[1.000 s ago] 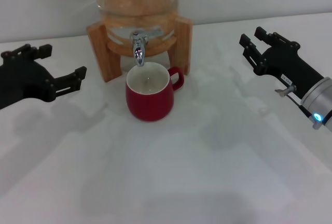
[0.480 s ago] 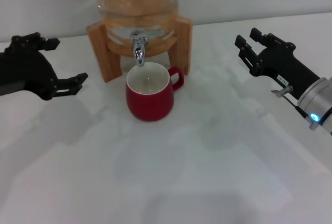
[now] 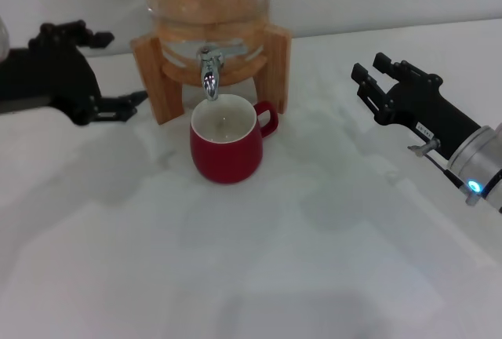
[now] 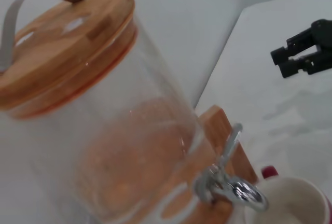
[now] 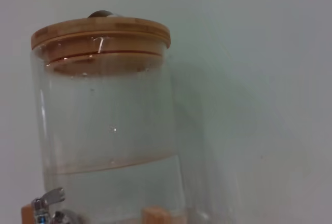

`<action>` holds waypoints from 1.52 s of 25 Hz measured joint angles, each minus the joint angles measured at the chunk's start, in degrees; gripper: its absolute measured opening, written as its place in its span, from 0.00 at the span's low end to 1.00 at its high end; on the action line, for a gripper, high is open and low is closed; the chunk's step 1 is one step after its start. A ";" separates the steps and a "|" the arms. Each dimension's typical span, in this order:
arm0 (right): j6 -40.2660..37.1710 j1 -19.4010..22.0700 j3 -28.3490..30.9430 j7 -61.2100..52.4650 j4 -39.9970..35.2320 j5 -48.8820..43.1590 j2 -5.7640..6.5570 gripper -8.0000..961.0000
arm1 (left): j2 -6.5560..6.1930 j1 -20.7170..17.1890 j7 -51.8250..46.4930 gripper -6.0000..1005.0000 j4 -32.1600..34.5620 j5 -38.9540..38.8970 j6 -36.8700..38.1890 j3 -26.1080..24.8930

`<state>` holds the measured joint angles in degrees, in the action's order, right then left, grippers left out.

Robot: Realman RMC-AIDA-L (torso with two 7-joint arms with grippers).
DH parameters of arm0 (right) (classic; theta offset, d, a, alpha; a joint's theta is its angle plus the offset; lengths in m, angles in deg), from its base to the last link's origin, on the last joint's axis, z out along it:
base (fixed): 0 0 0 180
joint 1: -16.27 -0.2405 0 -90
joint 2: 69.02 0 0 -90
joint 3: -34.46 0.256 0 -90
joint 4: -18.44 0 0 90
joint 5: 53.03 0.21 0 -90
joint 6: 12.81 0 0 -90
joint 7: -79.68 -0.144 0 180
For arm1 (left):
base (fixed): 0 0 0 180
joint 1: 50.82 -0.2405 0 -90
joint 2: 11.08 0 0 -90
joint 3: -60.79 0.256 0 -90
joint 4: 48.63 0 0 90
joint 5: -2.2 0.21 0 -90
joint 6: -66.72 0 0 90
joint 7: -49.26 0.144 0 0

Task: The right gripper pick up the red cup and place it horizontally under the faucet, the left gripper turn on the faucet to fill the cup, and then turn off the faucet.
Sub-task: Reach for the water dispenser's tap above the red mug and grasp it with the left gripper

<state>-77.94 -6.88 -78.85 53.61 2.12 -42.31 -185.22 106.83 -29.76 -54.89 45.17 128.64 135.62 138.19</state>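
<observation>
Red cup (image 3: 226, 147) parked upright right under the faucet (image 3: 209, 73) to catch the pour, left gripper (image 3: 118, 107) spread wide and empty off to the left for the lever, right gripper (image 3: 375, 86) unclenched, empty, well off right.

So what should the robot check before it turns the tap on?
1. Red cup upright under the faucet spout: ok.
2. Cup empty, room for water: ok, white inside shows.
3. Left hand on the faucet lever: not ok, it hangs open beside the wooden stand, apart from the tap.
4. Right hand clear of the cup: ok, open and off to the side.
5. Water in the glass dispenser: ok, a water line shows in the right wrist view.
6. Faucet shut now: ok, no stream is seen.
</observation>
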 joint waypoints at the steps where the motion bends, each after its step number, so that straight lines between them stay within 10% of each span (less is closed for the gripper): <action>1: 0.01 0.01 -0.31 -0.15 -0.07 0.03 0.00 0.41 | -0.04 0.88 0.73 0.84 -0.46 -0.36 0.64 -0.92; 38: 0.70 -0.48 -3.56 -0.47 -2.26 0.09 0.01 0.42 | -1.59 20.88 20.25 0.84 -27.67 -7.17 5.78 -11.60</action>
<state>-77.24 -7.36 -82.41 53.13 -0.14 -42.22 -185.21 105.24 -8.88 -34.64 17.50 121.47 141.40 126.59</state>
